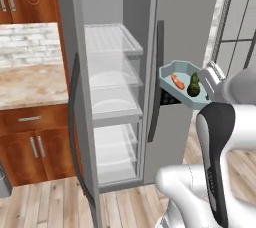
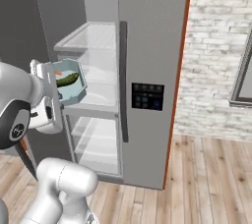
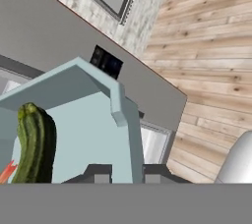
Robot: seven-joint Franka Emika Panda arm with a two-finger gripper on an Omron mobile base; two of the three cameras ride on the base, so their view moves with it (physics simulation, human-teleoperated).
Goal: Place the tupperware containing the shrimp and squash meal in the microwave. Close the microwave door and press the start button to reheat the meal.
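Observation:
My gripper (image 1: 205,91) is shut on the rim of the pale blue-grey tupperware (image 1: 170,67) and holds it in the air in front of an open fridge. Inside the tray lie the orange shrimp (image 1: 177,81) and the dark green squash (image 1: 193,85). From the right base, the tupperware (image 2: 74,99) is tilted toward the camera, with the shrimp (image 2: 58,74) and squash (image 2: 68,78) in it and the gripper (image 2: 58,93) at its left side. In the hand view the tray wall stands between my fingertips (image 3: 101,175), beside the squash (image 3: 34,142) and shrimp (image 3: 6,173). The microwave and its door are out of view.
The grey fridge has its left door (image 1: 75,97) swung open onto bare shelves (image 1: 112,72). Its right door carries a dark dispenser panel (image 2: 146,96). A stone counter over wooden cabinets (image 1: 30,84) lies to the left. To the right are a brick wall, a window (image 2: 243,80) and wooden floor.

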